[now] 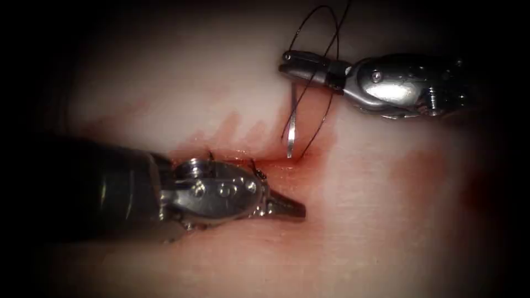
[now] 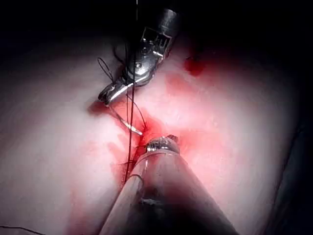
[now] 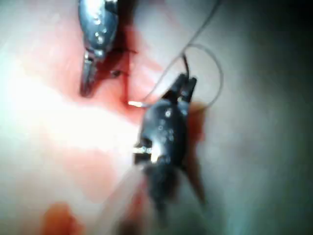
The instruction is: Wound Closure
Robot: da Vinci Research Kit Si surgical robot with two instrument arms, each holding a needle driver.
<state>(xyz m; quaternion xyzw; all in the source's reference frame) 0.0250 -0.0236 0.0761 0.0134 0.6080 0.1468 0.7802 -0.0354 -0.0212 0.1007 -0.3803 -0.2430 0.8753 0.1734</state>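
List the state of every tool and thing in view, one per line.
Right tool: shut on the needle near its blunt end.
Left tool: shut, holding nothing, resting on the tissue.
Needle: tip at the cut.
Thread: looped loosely above the right tool.
Cut: wet with red fluid.

Pale tissue (image 1: 386, 221) as the carrying surface, with a cut (image 1: 237, 158) running across its middle. Red fluid (image 1: 309, 171) pooled along the cut and smeared over the tissue to both sides of it. Dark thread (image 1: 326, 107) hung in loops in the air above the cut's right end, one strand dropping to that end. Short thread ends (image 1: 255, 165) stood up along the cut.
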